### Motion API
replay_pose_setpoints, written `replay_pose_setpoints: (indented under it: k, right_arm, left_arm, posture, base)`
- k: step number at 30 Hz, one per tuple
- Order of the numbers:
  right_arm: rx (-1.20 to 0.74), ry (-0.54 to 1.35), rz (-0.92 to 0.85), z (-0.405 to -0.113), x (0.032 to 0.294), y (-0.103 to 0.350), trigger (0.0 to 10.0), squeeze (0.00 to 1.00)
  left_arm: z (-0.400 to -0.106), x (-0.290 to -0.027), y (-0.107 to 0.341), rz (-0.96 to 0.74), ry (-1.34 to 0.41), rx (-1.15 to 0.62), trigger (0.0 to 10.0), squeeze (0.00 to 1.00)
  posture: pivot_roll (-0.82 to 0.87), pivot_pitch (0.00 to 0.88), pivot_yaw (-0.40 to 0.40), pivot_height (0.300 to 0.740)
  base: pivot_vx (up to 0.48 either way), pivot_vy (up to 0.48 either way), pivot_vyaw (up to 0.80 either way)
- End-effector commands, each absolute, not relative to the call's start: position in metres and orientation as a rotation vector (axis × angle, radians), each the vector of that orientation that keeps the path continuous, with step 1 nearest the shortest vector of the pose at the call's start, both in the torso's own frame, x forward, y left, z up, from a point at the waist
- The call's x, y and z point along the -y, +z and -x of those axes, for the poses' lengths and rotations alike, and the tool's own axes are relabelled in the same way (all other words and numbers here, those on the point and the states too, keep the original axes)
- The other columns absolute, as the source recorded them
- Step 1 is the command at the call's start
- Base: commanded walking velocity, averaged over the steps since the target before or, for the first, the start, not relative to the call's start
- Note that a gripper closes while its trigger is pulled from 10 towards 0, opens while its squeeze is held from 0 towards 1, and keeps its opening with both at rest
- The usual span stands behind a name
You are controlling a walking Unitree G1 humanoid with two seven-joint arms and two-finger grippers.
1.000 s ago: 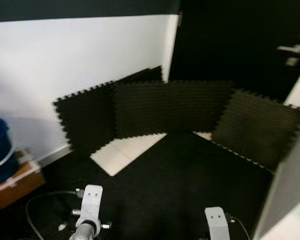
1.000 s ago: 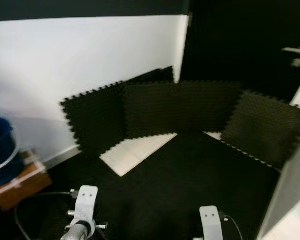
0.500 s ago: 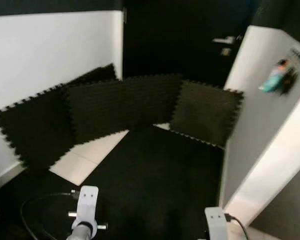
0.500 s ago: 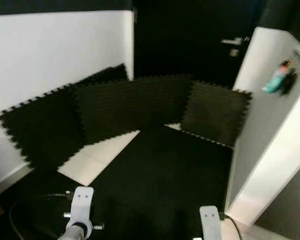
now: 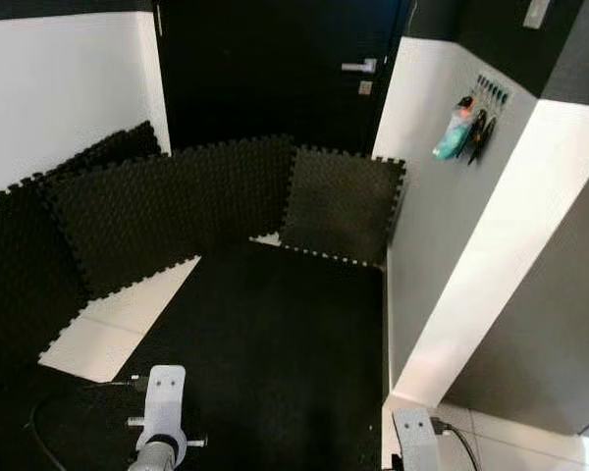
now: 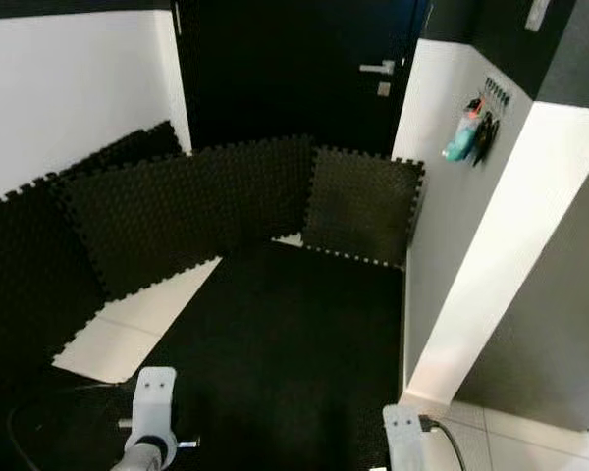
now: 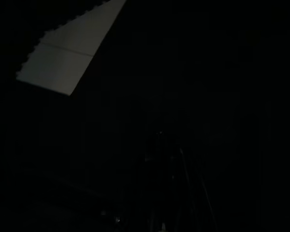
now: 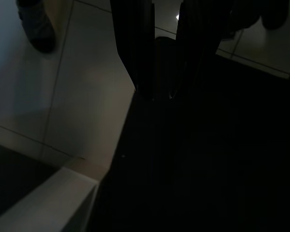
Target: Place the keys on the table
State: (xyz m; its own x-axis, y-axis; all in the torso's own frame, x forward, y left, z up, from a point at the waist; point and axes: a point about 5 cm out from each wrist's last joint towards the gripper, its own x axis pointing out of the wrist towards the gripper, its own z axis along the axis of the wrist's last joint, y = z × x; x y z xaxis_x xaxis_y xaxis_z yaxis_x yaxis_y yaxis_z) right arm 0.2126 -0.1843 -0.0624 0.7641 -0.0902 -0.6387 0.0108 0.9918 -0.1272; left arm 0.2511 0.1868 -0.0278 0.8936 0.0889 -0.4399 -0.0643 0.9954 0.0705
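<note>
The keys (image 5: 474,130) hung on a hook rack (image 5: 493,91) on the white wall, too small to count or separate from the teal tag (image 5: 450,137) beside them. Below that wall, both silver arms were cut off by the head views' bottom edge. The left wrist view was nearly black. The right gripper (image 8: 157,92) showed dark fingers, their spacing unreadable.

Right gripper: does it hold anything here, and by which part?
Nothing is held: the right gripper points down at the floor, fingers close together with nothing between them. The keys hang on wall hooks.
</note>
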Motion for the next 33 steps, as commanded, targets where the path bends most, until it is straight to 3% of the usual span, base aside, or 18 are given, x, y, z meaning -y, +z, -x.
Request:
replay_pose_setpoints:
  k: [1, 33]
  right_arm:
    - [-0.694, -0.056, 0.131, -0.2133, 0.1866, -0.0614, 10.0, 0.00]
    - [-0.697, -0.061, 0.129, -0.2100, 0.1866, -0.0631, 10.0, 0.00]
  left_arm:
    - [-0.2473, -0.1913, -0.0310, -0.066, 0.096, -0.484, 10.0, 0.00]
    - [-0.2489, -0.1905, -0.0309, -0.072, 0.092, -0.496, 10.0, 0.00]
  posture:
    - [0.05, 0.009, -0.034, 0.740]
    - [0.04, 0.013, -0.026, 0.740]
  base:
    - [0.000, 0.000, 0.00]
    - [0.342, 0.000, 0.00]
